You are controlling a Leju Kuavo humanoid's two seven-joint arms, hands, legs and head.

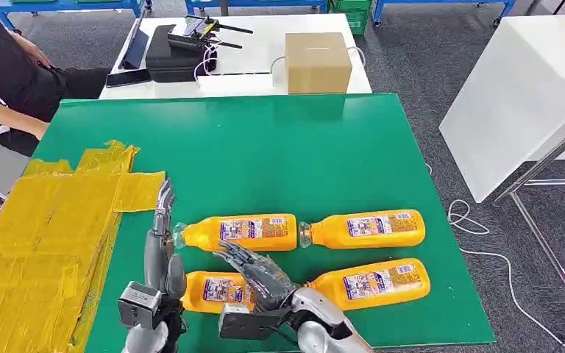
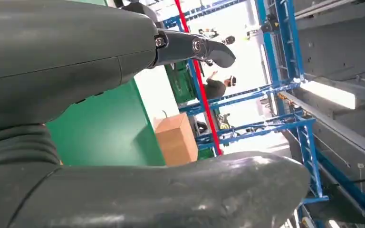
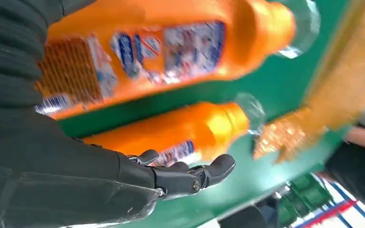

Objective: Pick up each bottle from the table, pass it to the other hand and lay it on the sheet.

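Head view shows four orange bottles lying on the green table (image 1: pixel 279 140), none yet on the yellow sheet (image 1: pixel 44 243) at left, so the whole task looks undone. Low in the frame, the right hand (image 1: pixel 257 272), fingers spread, hovers over the near-left bottle (image 1: pixel 213 288); the left hand (image 1: pixel 160 243) stands beside it, fingers straight, holding nothing. The upper-left bottle (image 1: pixel 246 232) crowds the reach (a cardboard box (image 1: pixel 318 62) sits far off).
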